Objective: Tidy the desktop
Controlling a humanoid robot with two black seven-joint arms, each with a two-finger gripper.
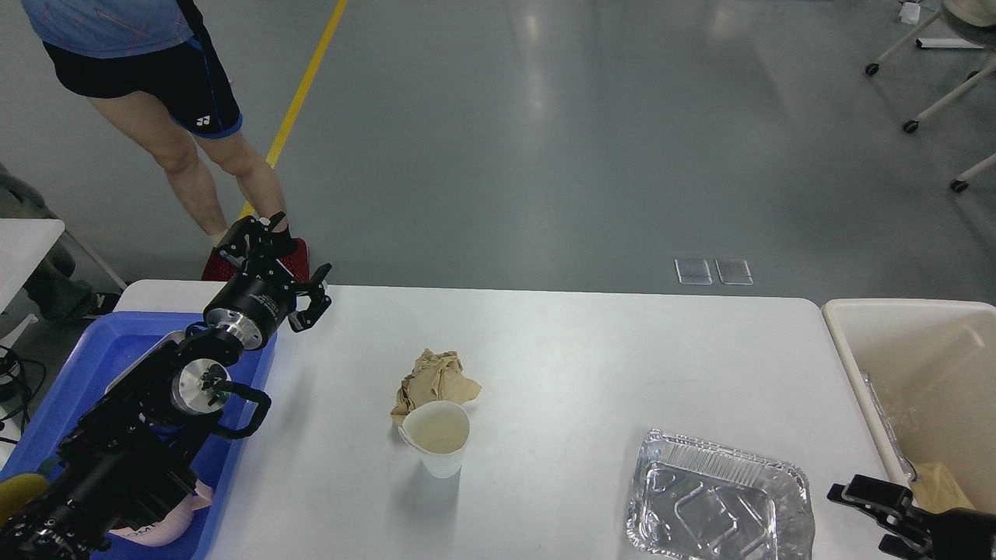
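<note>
The white desktop (591, 342) holds a crumpled brown paper (436, 376), a white paper cup (436, 437) standing upright right in front of it, and an empty foil tray (720, 505) at the front right. My left gripper (282, 264) is open and empty, held above the table's far left edge by the blue tray (93, 350). My right gripper (865, 517) is at the bottom right, just right of the foil tray, with its fingers apart and nothing in it.
A cream-beige bin (918, 365) stands off the table's right end with brown paper in it. The blue tray holds a pink-and-white object (159, 529) and a yellow thing (15, 491). A person (156, 93) stands beyond the far left corner.
</note>
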